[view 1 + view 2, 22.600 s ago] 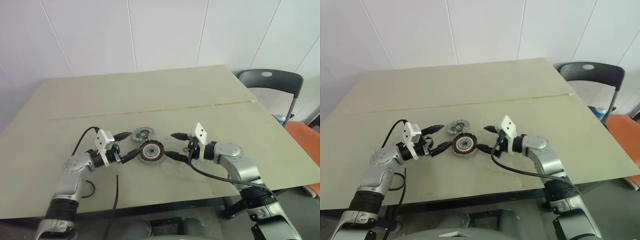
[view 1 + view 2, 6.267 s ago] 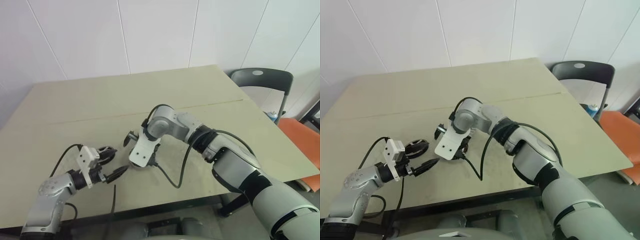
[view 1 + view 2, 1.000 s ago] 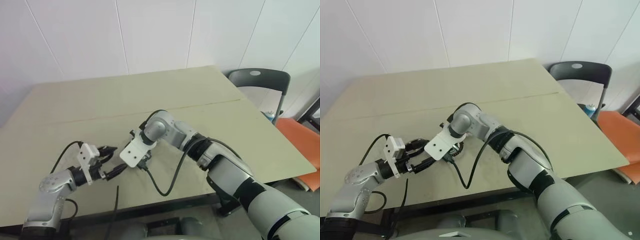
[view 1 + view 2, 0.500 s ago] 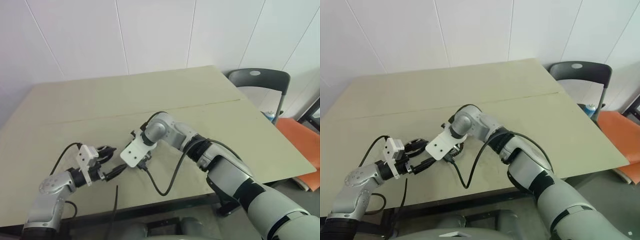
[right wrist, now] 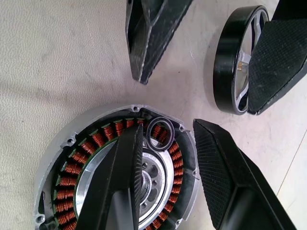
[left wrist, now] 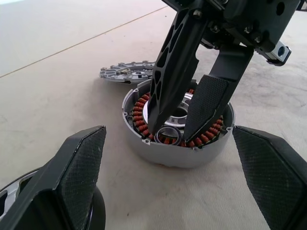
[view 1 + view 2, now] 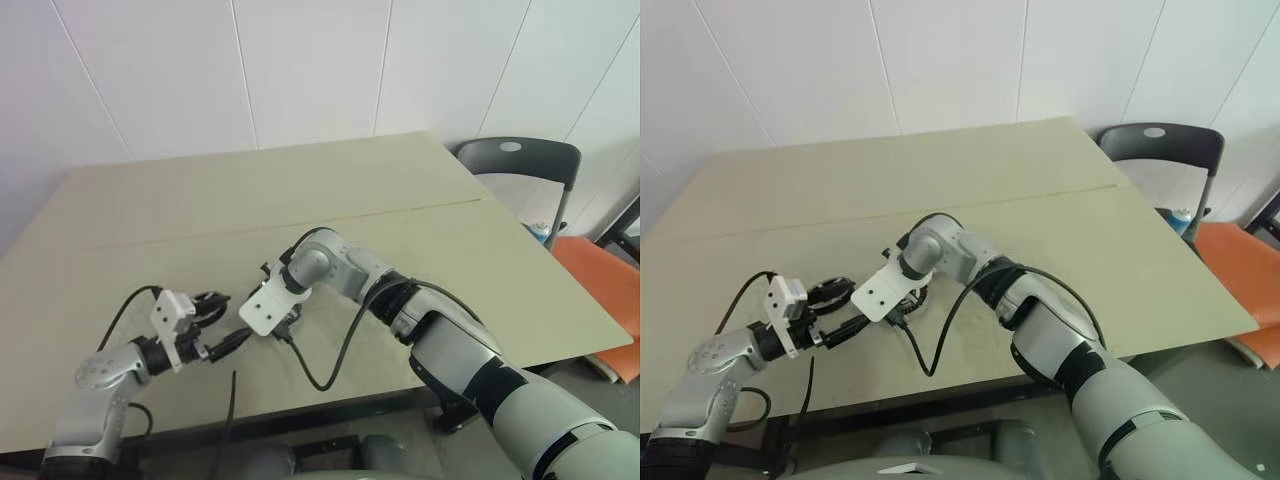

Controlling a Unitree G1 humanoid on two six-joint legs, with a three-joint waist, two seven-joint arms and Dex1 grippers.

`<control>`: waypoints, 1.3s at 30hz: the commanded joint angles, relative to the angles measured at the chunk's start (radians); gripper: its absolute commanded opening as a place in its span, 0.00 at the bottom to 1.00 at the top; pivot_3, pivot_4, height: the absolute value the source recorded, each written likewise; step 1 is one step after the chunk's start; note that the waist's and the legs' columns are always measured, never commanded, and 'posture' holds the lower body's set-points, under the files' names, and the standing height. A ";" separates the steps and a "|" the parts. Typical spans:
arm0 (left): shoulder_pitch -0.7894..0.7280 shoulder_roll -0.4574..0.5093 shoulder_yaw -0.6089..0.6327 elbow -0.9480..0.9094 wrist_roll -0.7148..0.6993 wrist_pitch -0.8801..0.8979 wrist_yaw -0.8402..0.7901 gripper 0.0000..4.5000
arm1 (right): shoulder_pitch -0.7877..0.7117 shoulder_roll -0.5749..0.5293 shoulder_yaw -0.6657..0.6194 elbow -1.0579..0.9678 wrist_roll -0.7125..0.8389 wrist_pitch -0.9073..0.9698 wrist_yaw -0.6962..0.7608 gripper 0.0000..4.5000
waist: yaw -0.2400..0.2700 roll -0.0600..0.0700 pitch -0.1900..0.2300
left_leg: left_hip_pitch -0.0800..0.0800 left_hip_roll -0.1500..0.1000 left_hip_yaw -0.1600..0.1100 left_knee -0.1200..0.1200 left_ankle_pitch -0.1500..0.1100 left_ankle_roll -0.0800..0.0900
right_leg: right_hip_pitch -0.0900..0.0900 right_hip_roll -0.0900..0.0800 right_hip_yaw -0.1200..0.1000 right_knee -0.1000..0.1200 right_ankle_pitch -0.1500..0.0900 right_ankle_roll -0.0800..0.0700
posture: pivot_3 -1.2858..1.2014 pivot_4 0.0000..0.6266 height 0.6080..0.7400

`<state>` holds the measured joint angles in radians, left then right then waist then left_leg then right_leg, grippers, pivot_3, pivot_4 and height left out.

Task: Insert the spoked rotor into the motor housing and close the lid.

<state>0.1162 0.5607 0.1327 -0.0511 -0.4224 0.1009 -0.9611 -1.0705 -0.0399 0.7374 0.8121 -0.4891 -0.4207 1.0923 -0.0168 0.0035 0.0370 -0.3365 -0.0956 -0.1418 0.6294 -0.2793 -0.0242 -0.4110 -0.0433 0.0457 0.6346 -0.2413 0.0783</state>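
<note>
The motor housing (image 6: 178,143), a silver cup ringed with copper-red windings, sits on the table. My right gripper (image 5: 165,125) points down into it, partly open, its fingers (image 6: 172,72) straddling a small black ring (image 5: 159,130) that rests on the windings. The lid (image 6: 127,72), grey and notched, lies flat just behind the housing. My left gripper (image 7: 226,322) is wide open, level with the table and facing the housing from close by. The spoked rotor (image 5: 237,62), a black ring with silver spokes, sits right beside one left finger (image 5: 283,52).
A black cable (image 7: 315,372) loops from my right wrist over the table (image 7: 420,180) towards its front edge. A grey chair (image 7: 520,165) and an orange object (image 7: 605,285) stand off the table's right side.
Over the last second nothing has visibly moved. Much earlier, both grippers flanked the housing; since then the right arm has reached across and down into it.
</note>
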 commanded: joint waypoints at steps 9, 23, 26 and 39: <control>-0.004 0.020 0.024 -0.039 -0.010 0.000 0.009 1.00 | -0.023 0.001 -0.008 0.010 -0.001 0.003 0.029 0.00 | 0.000 0.000 0.000 | 0.000 0.000 0.000 0.000 0.000 0.000 | 0.000 0.000 0.000 0.000 0.000 0.000 | 0.52 0.00 1.00; -0.006 0.019 0.019 -0.052 -0.009 0.014 0.014 1.00 | -0.044 0.009 -0.044 -0.014 0.031 0.016 0.031 0.21 | 0.000 0.000 0.000 | 0.000 0.000 0.000 0.000 0.000 0.000 | 0.000 0.000 0.000 0.000 0.000 0.000 | 0.52 0.00 1.00; -0.007 0.017 0.018 -0.051 -0.008 0.016 0.014 1.00 | -0.040 0.011 -0.044 -0.015 0.031 0.015 0.025 0.44 | 0.000 0.000 0.000 | 0.000 0.000 0.000 0.000 0.000 0.000 | 0.000 0.000 0.000 0.000 0.000 0.000 | 0.52 0.00 1.00; -0.006 0.013 0.017 -0.021 -0.003 -0.012 0.000 1.00 | -0.050 0.039 -0.035 0.069 -0.015 0.032 -0.092 0.82 | -0.001 0.000 0.000 | 0.000 0.000 0.000 0.000 0.000 0.000 | 0.000 0.000 0.000 0.001 0.000 -0.001 | 0.52 0.00 1.00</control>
<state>0.1213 0.5678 0.1352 -0.0595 -0.4233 0.1030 -0.9579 -1.0941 -0.0072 0.7075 0.8674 -0.4891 -0.3956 1.0237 -0.0176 0.0036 0.0371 -0.3361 -0.0953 -0.1418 0.6293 -0.2792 -0.0243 -0.4112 -0.0430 0.0457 0.6356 -0.2417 0.0775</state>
